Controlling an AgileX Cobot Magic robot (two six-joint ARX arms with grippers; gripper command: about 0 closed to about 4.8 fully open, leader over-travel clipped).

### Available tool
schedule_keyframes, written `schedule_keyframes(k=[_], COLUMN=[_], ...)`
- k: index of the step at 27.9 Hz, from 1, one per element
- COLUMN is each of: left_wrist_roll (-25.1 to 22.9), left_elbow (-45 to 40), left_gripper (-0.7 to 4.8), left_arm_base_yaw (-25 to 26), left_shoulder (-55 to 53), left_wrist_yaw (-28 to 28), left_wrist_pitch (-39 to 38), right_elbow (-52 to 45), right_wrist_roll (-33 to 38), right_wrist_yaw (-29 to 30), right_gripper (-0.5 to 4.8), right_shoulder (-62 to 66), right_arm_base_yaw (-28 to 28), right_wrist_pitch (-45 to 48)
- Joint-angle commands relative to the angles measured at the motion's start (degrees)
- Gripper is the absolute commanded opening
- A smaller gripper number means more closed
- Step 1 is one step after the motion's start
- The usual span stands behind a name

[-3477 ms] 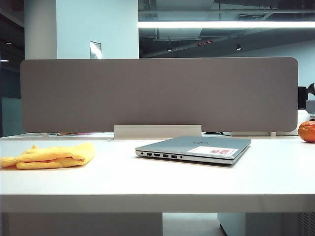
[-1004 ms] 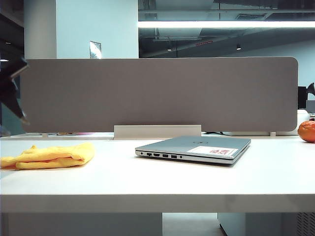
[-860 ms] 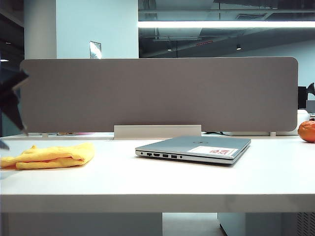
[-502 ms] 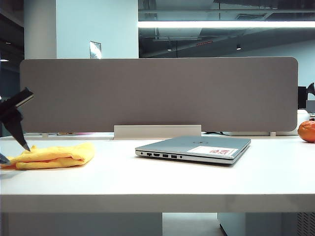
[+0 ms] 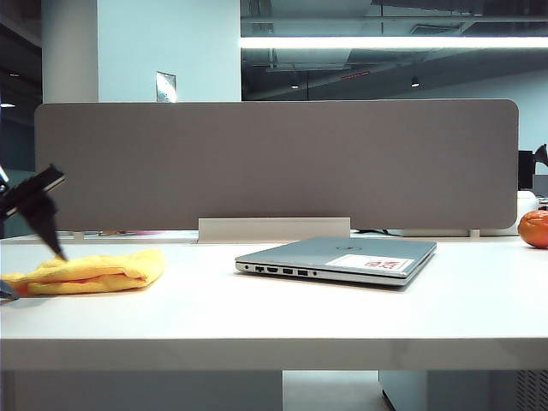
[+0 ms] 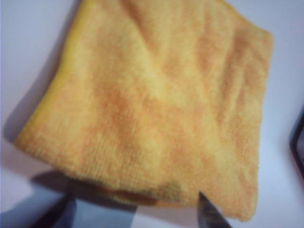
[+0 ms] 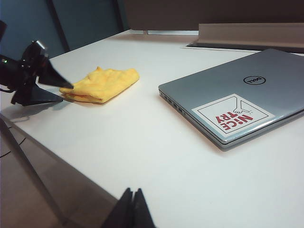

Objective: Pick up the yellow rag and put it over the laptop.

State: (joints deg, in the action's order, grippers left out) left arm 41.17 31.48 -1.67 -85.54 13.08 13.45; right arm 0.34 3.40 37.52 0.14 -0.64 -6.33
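The yellow rag [image 5: 94, 271] lies folded on the white table [image 5: 282, 312], far left in the exterior view. My left gripper [image 5: 34, 276] stands open at the rag's left end, one finger over the cloth and the other low beside it. In the left wrist view the rag [image 6: 156, 104] fills the picture and my left gripper [image 6: 135, 211] straddles its near edge with nothing held. The closed silver laptop [image 5: 342, 255] lies right of the middle, sticker on its lid. In the right wrist view my right gripper [image 7: 133, 195] is shut and empty over the table's near edge, with the laptop [image 7: 237, 90], rag [image 7: 102, 81] and left gripper [image 7: 65, 92] beyond.
A grey partition panel [image 5: 274, 163] runs along the back of the table. A round orange fruit [image 5: 534, 229] sits at the far right edge. Bare white tabletop separates the rag from the laptop.
My left gripper has come down from the upper left onto the rag's left end and its jaws have spread wider. The rag and the laptop have not moved, but the right arm has.
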Motion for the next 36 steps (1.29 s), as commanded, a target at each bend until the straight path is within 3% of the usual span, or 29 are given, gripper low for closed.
schedule_keyframes(k=[1, 5, 9, 14, 16, 21, 25, 28, 29, 31, 36], left_wrist_roll=[0.07, 0.5, 4.39, 4.72, 4.68, 4.26, 2.75, 1.25, 0.81, 0.85, 1.49], left_elbow=[-0.13, -0.13, -0.13, -0.11, -0.11, -0.11, -0.11, -0.11, -0.11, -0.11, -0.07], left_gripper=[3.1, 3.1, 3.1, 3.07, 2.74, 1.04, 0.46, 0.33, -0.1, -0.06, -0.06], left_arm_base_yaw=[-0.07, -0.07, -0.09, -0.44, -0.83, -0.87, -0.85, -0.85, -0.85, -0.85, -0.87], left_shoulder=[-0.76, -1.81, -4.24, -6.99, -6.99, -6.99, -6.99, -6.99, -6.99, -6.99, -6.97], left_wrist_yaw=[-0.46, -0.74, -0.79, -0.24, -0.24, -0.11, 0.28, 1.18, 2.14, 3.96, 15.56], left_wrist_pitch=[-0.46, 1.05, 3.41, 3.61, 3.78, 4.28, 4.61, 5.29, 6.03, 7.82, 24.74], right_elbow=[-0.22, -0.22, -0.22, -0.22, -0.22, -0.22, -0.22, -0.22, -0.22, -0.22, -0.22], right_wrist_roll=[-0.02, -0.02, -0.02, -0.02, -0.02, 0.0, 0.0, -0.02, 0.0, 0.0, 0.0], right_wrist_yaw=[-0.07, -0.07, -0.07, -0.07, -0.07, -0.07, -0.04, -0.04, -0.04, -0.04, -0.04], right_gripper=[-0.06, -0.06, -0.06, -0.06, -0.06, -0.06, -0.06, -0.06, -0.06, -0.06, -0.06], right_shoulder=[-0.11, -0.11, -0.11, -0.11, -0.11, -0.11, -0.11, -0.11, -0.11, -0.11, -0.11], right_arm_base_yaw=[-0.02, -0.02, -0.02, -0.02, -0.02, -0.02, -0.02, -0.02, -0.02, -0.02, -0.02], right_wrist_pitch=[0.9, 0.63, 0.59, 0.59, 0.59, 0.61, 0.61, 0.61, 0.61, 0.61, 0.61])
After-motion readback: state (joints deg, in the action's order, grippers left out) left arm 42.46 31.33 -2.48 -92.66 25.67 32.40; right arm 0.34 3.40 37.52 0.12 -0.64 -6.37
